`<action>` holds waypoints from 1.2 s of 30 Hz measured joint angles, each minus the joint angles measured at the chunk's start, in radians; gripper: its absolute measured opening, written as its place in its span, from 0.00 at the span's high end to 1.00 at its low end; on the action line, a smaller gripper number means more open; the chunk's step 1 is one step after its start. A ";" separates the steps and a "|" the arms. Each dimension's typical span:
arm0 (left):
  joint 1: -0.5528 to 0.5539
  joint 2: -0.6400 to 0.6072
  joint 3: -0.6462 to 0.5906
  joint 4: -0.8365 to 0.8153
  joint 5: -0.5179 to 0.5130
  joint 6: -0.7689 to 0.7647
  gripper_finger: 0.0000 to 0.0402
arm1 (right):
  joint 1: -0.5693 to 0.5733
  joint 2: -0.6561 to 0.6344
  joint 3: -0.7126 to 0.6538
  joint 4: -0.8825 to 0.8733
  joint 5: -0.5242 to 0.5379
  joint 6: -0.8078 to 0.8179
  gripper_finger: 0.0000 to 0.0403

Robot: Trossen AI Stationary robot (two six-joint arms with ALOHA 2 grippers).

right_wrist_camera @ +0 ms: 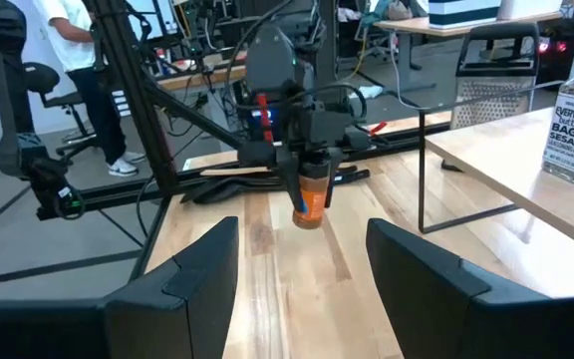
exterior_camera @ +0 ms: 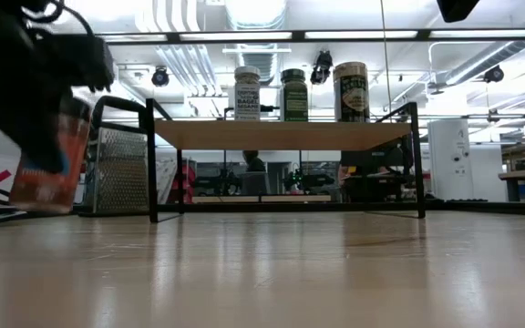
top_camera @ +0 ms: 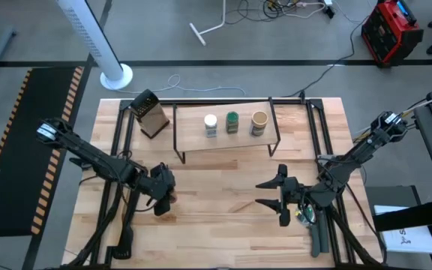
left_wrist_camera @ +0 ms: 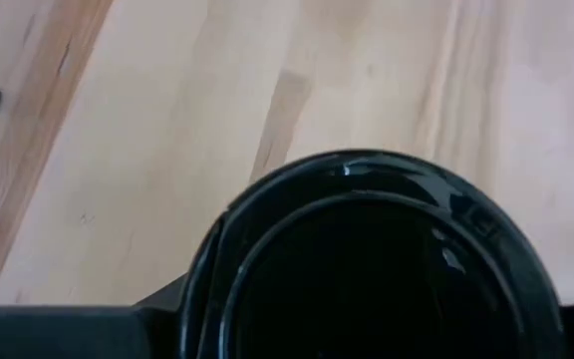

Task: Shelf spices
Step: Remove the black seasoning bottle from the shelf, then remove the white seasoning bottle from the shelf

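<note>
A dark-lidded spice jar (right_wrist_camera: pixel 311 205) with orange contents hangs just above the table's near left part, and my left gripper (top_camera: pixel 162 196) is shut on it. Its black lid (left_wrist_camera: pixel 367 269) fills the left wrist view. Three more spice jars stand on the shelf's wooden top board (top_camera: pixel 227 141): white-lidded (top_camera: pixel 211 124), green-lidded (top_camera: pixel 232 122) and tan (top_camera: pixel 259 123). My right gripper (top_camera: pixel 270 193) stands open at the near right, pointing level toward the left arm, with nothing between its fingers. My left gripper pinches the jar's body between its two fingers. The fingers (right_wrist_camera: pixel 295 189) come slanting down from above. The jar (exterior_camera: pixel 51 164) hangs between them, slightly tilted and clear of the table.
A metal box grater (top_camera: pixel 150 114) stands on the table left of the shelf. Cables and small parts (top_camera: pixel 304 214) lie by the right arm. Bare wooden tabletop (top_camera: pixel 216 195) stretches between the two grippers in front of the shelf. People and other equipment show in the room beyond the table.
</note>
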State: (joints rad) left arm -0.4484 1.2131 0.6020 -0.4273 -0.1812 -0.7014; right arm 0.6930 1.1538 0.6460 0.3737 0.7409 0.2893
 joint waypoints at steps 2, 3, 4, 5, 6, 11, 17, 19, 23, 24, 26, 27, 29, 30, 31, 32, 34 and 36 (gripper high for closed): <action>0.000 0.029 -0.005 0.000 0.005 0.010 0.58 | 0.000 0.000 0.000 0.000 -0.002 0.005 0.51; 0.000 0.044 -0.007 0.000 0.006 0.011 0.58 | 0.000 0.000 0.000 0.000 -0.006 0.006 0.51; 0.000 0.059 -0.007 0.005 0.006 0.011 0.57 | 0.000 0.000 0.001 0.000 -0.007 0.006 0.51; 0.000 0.073 -0.007 0.014 0.006 0.013 0.56 | 0.000 0.000 0.001 0.000 -0.007 0.006 0.51; 0.000 0.087 -0.007 0.024 0.005 0.017 0.56 | 0.000 0.000 0.001 0.000 -0.007 0.006 0.51; 0.000 0.127 -0.004 0.093 -0.002 0.040 0.51 | 0.000 0.000 0.001 0.000 -0.007 0.006 0.51; 0.000 0.075 -0.008 0.110 0.012 0.086 0.40 | 0.000 0.000 0.002 -0.001 -0.008 0.007 0.51; 0.000 0.048 -0.008 0.097 0.012 0.087 0.35 | 0.000 0.000 0.002 -0.001 -0.008 0.007 0.51; 0.000 -0.013 -0.008 0.082 0.011 0.087 0.28 | 0.000 0.000 0.002 -0.002 -0.008 0.007 0.51; 0.000 -0.032 -0.008 0.079 0.011 0.087 0.27 | 0.000 0.000 0.002 -0.001 -0.009 0.007 0.51; 0.001 -0.069 0.005 0.056 0.002 0.092 0.26 | 0.000 0.000 0.002 -0.002 -0.009 0.007 0.51; 0.002 -0.085 0.024 0.036 -0.017 0.103 0.26 | 0.000 0.000 0.002 -0.002 -0.008 0.007 0.51; 0.002 -0.109 0.080 -0.041 -0.074 0.140 0.26 | -0.002 0.000 0.002 -0.002 -0.009 0.007 0.51; 0.004 -0.115 0.117 -0.092 -0.110 0.166 0.26 | -0.004 0.000 0.002 -0.001 -0.009 0.007 0.51; 0.005 -0.116 0.158 -0.143 -0.148 0.190 0.26 | -0.005 0.000 0.002 -0.001 -0.009 0.010 0.51; 0.006 -0.116 0.201 -0.186 -0.189 0.216 0.27 | -0.006 0.000 0.002 -0.001 -0.009 0.012 0.51; 0.012 -0.108 0.295 -0.263 -0.273 0.254 0.27 | -0.007 0.000 0.002 -0.001 -0.008 0.013 0.51; 0.030 -0.096 0.388 -0.326 -0.331 0.284 0.27 | -0.007 0.000 0.002 -0.002 -0.009 0.014 0.51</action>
State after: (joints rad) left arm -0.4181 1.1170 0.9902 -0.7531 -0.5123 -0.4175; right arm 0.6861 1.1538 0.6476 0.3721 0.7322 0.3031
